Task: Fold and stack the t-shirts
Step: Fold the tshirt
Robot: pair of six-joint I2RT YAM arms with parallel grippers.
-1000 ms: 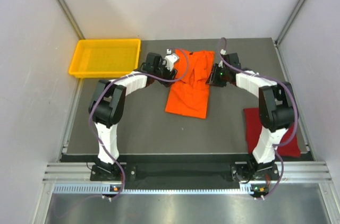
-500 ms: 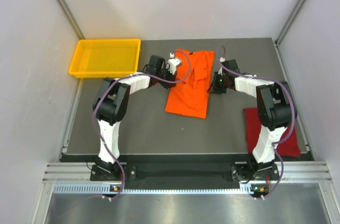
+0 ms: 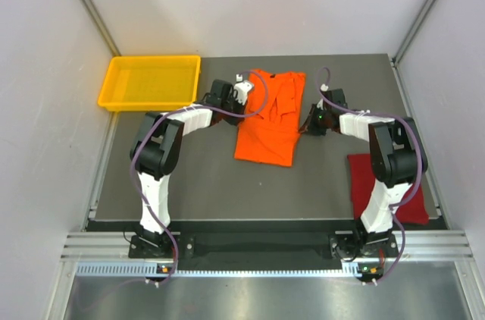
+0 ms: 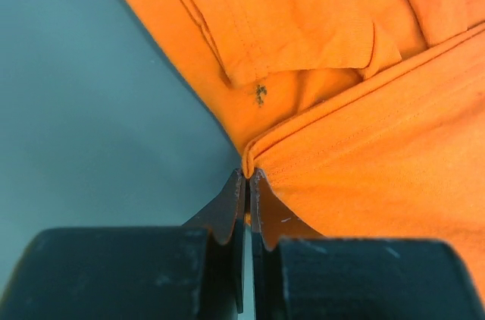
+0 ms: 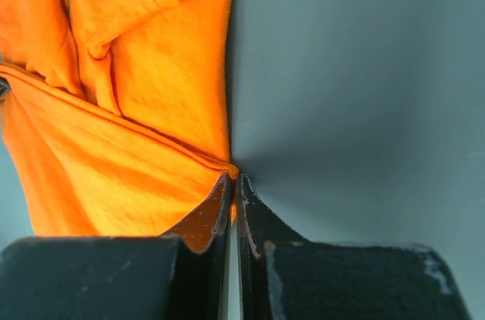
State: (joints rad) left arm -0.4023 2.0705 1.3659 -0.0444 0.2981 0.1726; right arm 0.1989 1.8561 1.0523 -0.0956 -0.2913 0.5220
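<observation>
The orange t-shirt (image 3: 265, 119) lies flat in the upper middle of the overhead frame on the dark bench (image 3: 197, 183), its sleeves turned inward so it reads as one long panel. It is thin knit cloth, light and limp. It will not hold a shape, it will sag between two holds, and it will drag on the bench rather than slide cleanly, though nothing about it can break. To my eye the sensible places to take it are the two side edges at matching heights, so the cloth lifts as a straight line and folds over without twisting.

That is where it is taken. The left end effector (image 4: 246, 176) is clenched on the shirt's left-of-frame edge, its tips pinching a doubled seam just below a loose sleeve fold with a small dark speck. The right end effector (image 5: 233, 180) is clenched on the opposite edge, a sliver of orange hem caught between its tips. Both pinches are shallow, so I would guess a quick pull could slip the cloth free.

The dark red t-shirt (image 3: 359, 187) sits at the lower right of the overhead frame, partly hidden behind the right arm and well apart from the orange one. I cannot tell how neatly it is folded.

The yellow tray (image 3: 149, 83) stands at the upper left by the bench's corner, with nothing in it that I can see.
</observation>
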